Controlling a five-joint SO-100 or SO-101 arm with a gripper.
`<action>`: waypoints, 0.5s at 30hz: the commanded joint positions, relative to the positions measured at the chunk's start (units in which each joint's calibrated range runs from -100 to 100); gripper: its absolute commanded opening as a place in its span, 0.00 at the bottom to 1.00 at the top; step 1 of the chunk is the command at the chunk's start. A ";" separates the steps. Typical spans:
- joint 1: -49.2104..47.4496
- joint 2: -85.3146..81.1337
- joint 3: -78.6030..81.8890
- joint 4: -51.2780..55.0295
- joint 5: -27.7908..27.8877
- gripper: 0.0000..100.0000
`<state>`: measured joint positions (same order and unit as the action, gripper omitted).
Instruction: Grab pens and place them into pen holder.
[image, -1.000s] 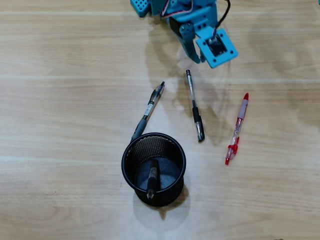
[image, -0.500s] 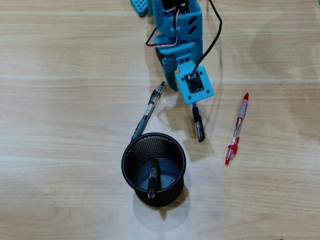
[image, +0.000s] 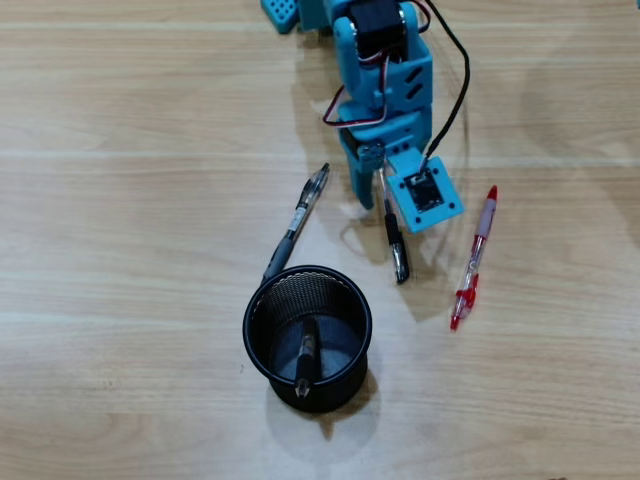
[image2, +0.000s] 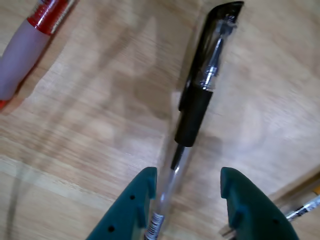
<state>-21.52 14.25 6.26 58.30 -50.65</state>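
My gripper (image: 374, 192) is open and low over the table, its jaws either side of the clear barrel of a black pen (image: 396, 243). In the wrist view this black pen (image2: 198, 95) lies between the fingertips (image2: 145, 182), close against the left one, with my gripper (image2: 187, 176) not closed on it. A black mesh pen holder (image: 262, 300) stands in front and holds one dark pen (image: 305, 352). A second black pen (image: 300, 218) lies left of the gripper, its tip by the holder's rim. A red pen (image: 473, 258) lies to the right and also shows in the wrist view (image2: 31, 42).
The table is light wood (image: 120, 200). The arm's black cable (image: 455, 100) loops on the right of the arm. A blue part (image: 282, 12) sits at the top edge. Another pen's tip (image2: 304, 209) shows at the wrist view's lower right.
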 joint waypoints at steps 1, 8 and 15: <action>-1.50 0.41 -2.61 -1.18 -2.06 0.15; -1.04 1.00 -2.34 -0.58 -2.21 0.15; -0.86 3.18 -1.80 -1.09 -2.36 0.15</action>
<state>-22.69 16.62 6.26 57.79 -52.68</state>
